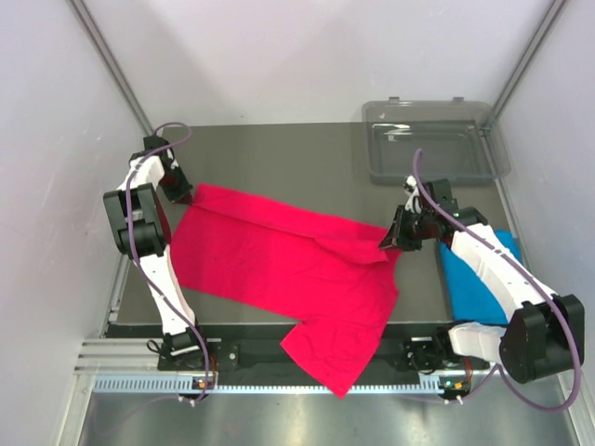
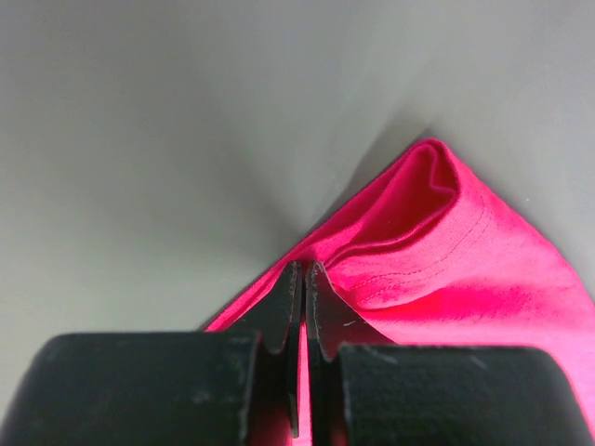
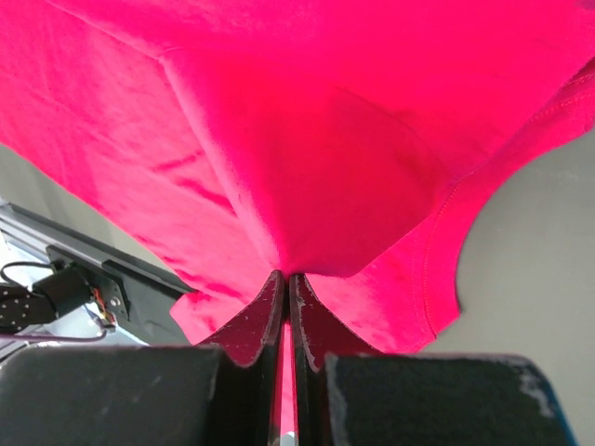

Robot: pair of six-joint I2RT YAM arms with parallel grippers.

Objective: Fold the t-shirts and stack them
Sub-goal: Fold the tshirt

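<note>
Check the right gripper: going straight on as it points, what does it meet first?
The crimson-pink t-shirt: the right gripper is shut on it, and that cloth fills the wrist view straight ahead. What lies behind it is hidden.

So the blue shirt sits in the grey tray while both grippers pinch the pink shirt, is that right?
Not quite: the top view shows the blue shirt lying under the right arm, not in the tray. The left gripper and right gripper do pinch the pink shirt.

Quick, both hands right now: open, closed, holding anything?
Left hand: closed, pinching an edge of the crimson-pink t-shirt.
Right hand: closed, pinching a fold of the same t-shirt.
</note>
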